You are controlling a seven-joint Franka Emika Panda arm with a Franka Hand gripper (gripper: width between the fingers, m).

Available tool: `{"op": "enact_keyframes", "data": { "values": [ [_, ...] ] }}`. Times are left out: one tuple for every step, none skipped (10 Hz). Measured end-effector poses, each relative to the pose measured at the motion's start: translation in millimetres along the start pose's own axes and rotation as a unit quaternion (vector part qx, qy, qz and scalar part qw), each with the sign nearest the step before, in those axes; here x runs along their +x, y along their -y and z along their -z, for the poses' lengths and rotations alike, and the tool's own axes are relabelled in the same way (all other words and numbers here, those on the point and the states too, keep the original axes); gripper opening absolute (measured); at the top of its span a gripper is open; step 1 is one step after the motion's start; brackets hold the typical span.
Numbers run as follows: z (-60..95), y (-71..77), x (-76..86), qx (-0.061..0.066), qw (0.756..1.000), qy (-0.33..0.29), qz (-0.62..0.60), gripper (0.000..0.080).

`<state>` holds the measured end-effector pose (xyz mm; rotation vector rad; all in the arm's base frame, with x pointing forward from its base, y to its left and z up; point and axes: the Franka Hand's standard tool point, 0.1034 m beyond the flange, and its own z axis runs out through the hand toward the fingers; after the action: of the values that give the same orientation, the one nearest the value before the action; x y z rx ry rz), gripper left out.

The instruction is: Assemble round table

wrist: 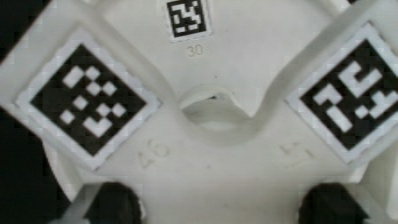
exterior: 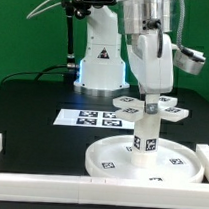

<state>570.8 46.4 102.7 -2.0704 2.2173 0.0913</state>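
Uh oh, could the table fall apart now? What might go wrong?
Maybe. The gripper is low over the cross piece on top of the post. A sideways pull could tip the post out of the disc. The wrist view looks straight down on the cross piece, so if its center is not lined up with the post, it might sit crooked or slip off.

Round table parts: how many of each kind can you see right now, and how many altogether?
Disc: 1
Post, upright on the disc's hub: 1
Cross piece, held atop the post: 1
Total: 3
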Motion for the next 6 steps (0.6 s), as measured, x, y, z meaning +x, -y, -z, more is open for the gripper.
{"op": "enact_keyframes", "data": {
  "values": [
    [-0.4, -0.3, -0.5, 0.0, 1.0, 0.0, 0.012, 0.0499],
    [-0.5, -0.3, -0.7, 0.0, 1.0, 0.0, 0.013, 0.0603],
    [-0.4, -0.2, -0.7, 0.0, 1.0, 0.0, 0.016, 0.0641],
    [3.8, 0.8, 0.3, 0.0, 1.0, 0.004, 0.028, 0.0641],
    [9.6, 1.5, 1.4, 0.001, 0.999, 0.007, 0.034, 0.0648],
    [15.9, 3.7, 0.2, 0.005, 0.999, 0.008, 0.034, 0.0648]
  ]
}}
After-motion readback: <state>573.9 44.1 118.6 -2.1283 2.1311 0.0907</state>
